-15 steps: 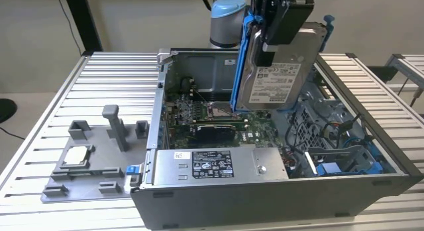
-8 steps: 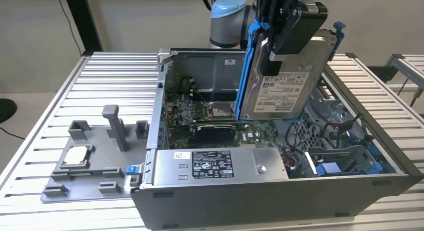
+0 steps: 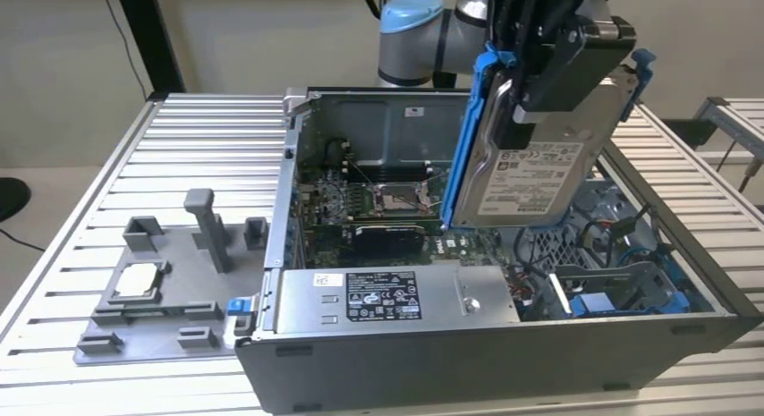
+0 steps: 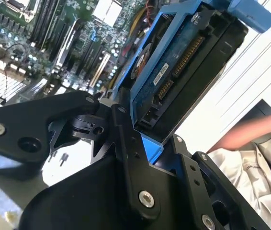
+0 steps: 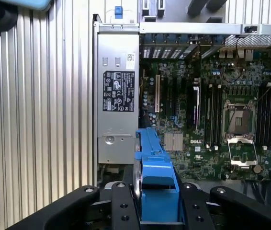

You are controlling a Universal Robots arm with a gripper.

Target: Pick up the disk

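Fingers [image 5: 123, 201] of black metal are closed in on the disk [image 3: 531, 165], pinching the blue caddy from both sides, as both wrist views show; the gripper [image 3: 552, 80] has hold of its upper end, so the drive hangs down from the jaws and not beside or ahead of them. Its long axis runs nearly upright, leaning a little, with the white label facing out toward the exterior view's camera and the blue frame edging it on either side. Taking the open computer case [image 3: 478, 344] as the landmark: the disk is lifted clear above the case's open interior, touching nothing in it that I can see, hovering over the motherboard [image 3: 370, 201] towards the side where the blue drive bay [image 3: 609, 300] sits. The grey power supply box [image 3: 388, 295] lies along the case's near wall, below and well apart from the drive. In the second wrist view the connector end of the disk [image 4: 174, 72] points away from the jaws, with the board's slots beyond it. The arm [image 3: 418, 31] comes down from above and behind the case, wrist bent so the gripper points steeply downward over it. Outside the case, on the exterior view's left, a grey fixture plate [image 3: 156, 300] holding a small square chip [image 3: 138, 277] rests on the slatted table [image 3: 191, 148]. A person's arm [image 4: 250, 134] shows beyond the table edge in the second wrist view. To my eye the pick itself looks done, the drive carried free.
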